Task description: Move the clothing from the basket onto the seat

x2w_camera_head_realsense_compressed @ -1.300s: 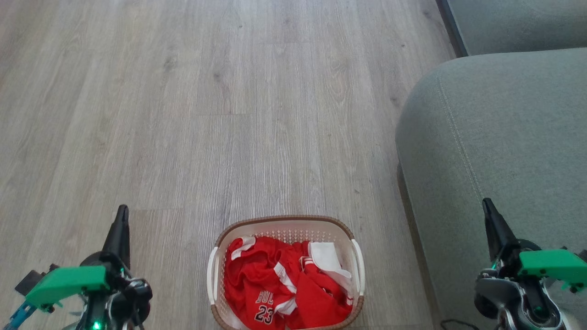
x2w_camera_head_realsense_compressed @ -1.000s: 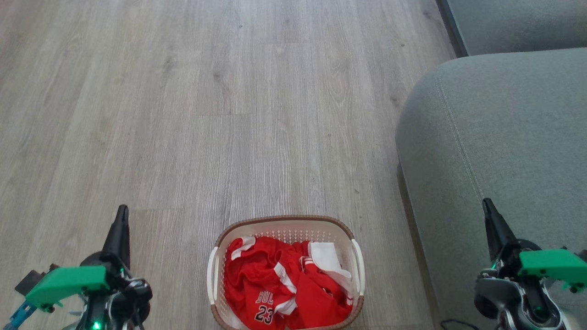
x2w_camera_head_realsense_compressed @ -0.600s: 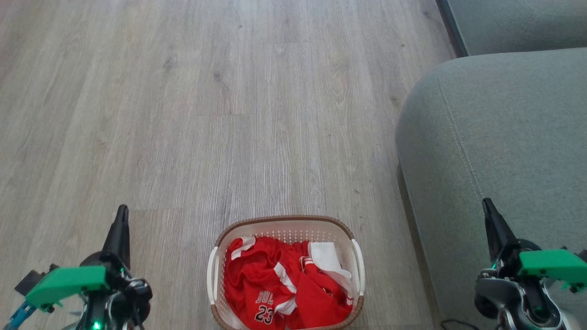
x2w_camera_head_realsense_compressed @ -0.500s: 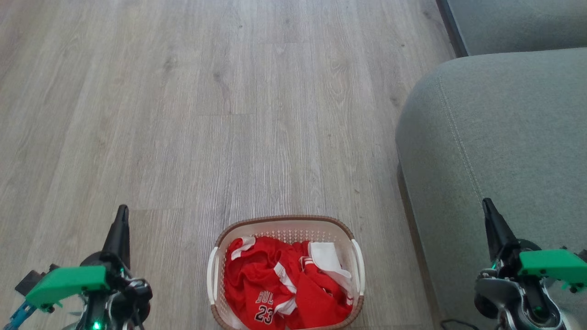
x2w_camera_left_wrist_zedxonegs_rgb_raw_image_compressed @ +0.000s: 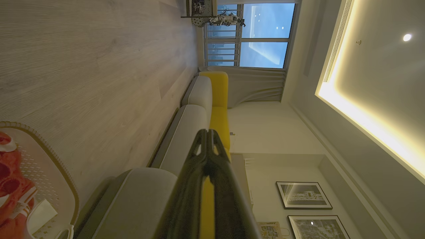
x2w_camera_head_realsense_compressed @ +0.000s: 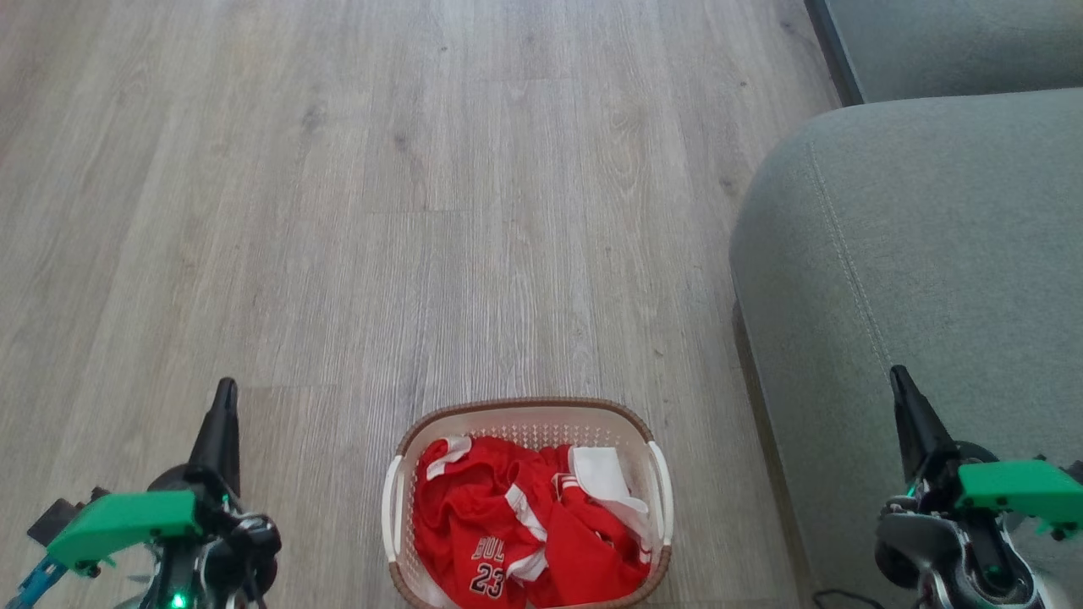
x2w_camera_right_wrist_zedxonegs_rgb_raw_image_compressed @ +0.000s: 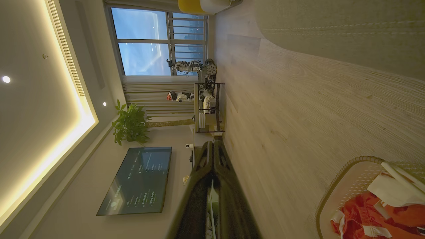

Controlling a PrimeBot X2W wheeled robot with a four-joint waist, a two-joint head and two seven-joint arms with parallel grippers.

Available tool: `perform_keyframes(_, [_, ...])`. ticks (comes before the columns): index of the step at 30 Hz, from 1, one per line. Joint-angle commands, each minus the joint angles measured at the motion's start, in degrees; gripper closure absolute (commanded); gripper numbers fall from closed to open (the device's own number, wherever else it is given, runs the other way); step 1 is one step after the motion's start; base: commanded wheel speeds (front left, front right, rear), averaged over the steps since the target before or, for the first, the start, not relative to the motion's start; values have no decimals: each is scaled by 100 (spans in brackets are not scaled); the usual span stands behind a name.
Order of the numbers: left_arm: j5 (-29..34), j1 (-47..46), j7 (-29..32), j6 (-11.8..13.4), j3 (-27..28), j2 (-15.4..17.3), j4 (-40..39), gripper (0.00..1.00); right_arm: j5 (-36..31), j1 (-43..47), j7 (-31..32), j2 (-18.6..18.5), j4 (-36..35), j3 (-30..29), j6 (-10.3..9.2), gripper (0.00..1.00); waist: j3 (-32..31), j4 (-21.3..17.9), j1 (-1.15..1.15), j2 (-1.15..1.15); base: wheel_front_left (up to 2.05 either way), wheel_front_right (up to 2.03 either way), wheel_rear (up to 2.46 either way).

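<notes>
One basket (x2w_camera_head_realsense_compressed: 529, 412) stands on the wood floor (x2w_camera_head_realsense_compressed: 423, 211), near the seat (x2w_camera_head_realsense_compressed: 931, 254) but apart from it. Inside lies the clothing (x2w_camera_head_realsense_compressed: 508, 524) — a crumpled red heap with white trim, "23" facing up; how many pieces, I cannot tell — plus one flat white piece (x2w_camera_head_realsense_compressed: 599, 474). Two claws flank the basket: left claw (x2w_camera_head_realsense_compressed: 225, 389) and right claw (x2w_camera_head_realsense_compressed: 895, 374), both pressed together, holding nothing.

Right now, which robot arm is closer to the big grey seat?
Right. The right fingers are in front of the seat in the head view; the left fingers are over the floor, on the far side of the basket.
</notes>
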Motion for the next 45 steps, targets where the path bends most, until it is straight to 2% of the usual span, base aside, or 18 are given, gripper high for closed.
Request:
perform_keyframes(1, [27,-293,43,-37,205,41,-156,100,36,-291,31,-22,-219,97,-1,100,0,0,0,0,0,0,0])
perform_keyframes(6, [27,-293,43,-37,205,41,-156,100,36,-291,31,-22,-219,97,-1,100,0,0,0,0,0,0,0])
perform_keyframes(7, [0,0,-1,0,0,0,0,0,0,0,-1,0,0,1,0,0,0,0,0,0,0,0,0])
perform_keyframes(9, [0,33,-11,6,-19,-5,117,0,-1,42,-6,8,123,20,0,0,-1,0,0,0,0,0,0])
perform_keyframes(10, [0,86,-12,6,-20,-13,211,100,-1,96,-7,23,222,32,0,100,-1,0,0,0,0,0,0])
perform_keyframes(11, [0,156,-12,7,-23,-25,308,0,-1,166,-7,42,324,37,0,0,-1,0,0,0,0,0,0])
perform_keyframes(22, [103,230,-197,80,-110,-19,119,0,-105,170,-193,36,264,218,0,0,-19,1,0,0,0,0,0])
perform_keyframes(31, [430,270,-348,212,-135,-15,-120,0,-422,165,-345,31,162,271,0,0,-36,4,0,0,0,0,0])
perform_keyframes(39, [1071,289,-482,363,-176,-10,-414,0,-983,168,-480,27,-46,293,0,0,-55,11,0,0,0,0,0])
perform_keyframes(45, [1724,323,-599,484,-296,-7,-630,0,-1649,192,-598,24,-272,360,0,0,-75,21,0,0,0,0,0])
